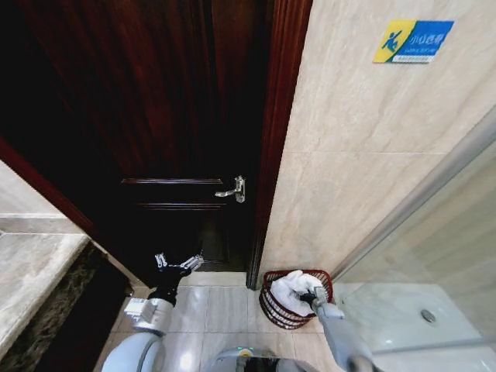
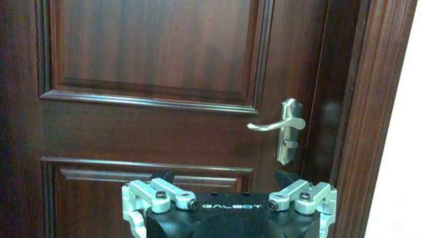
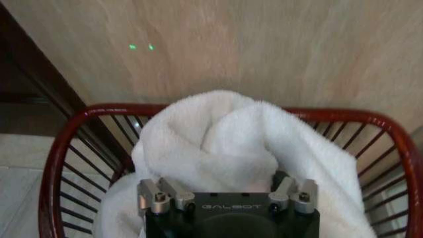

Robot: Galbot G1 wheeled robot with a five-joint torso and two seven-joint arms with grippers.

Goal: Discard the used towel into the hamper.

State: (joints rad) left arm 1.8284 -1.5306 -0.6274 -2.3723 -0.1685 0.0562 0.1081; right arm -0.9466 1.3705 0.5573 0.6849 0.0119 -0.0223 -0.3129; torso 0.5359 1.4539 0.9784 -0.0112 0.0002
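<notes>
- Right tool point(image 3: 228, 196) is hovering low over the hamper point(image 1: 271, 310), its fingers sinking into the white towel point(image 3: 225, 144); whether they are gripping it, I cannot tell.
- Towel folds are draping over the rim, so lifting away could be dragging cloth out onto the floor.
- Left tool point(image 2: 228, 191) is waiting farther left, spread open and empty, before the door point(image 2: 152, 64).

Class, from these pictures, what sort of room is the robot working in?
Probably a bathroom, perhaps a hotel's: beige tiled wall, glass shower screen with a floor drain, and a white towel in the hamper beside the dark wooden door.
</notes>
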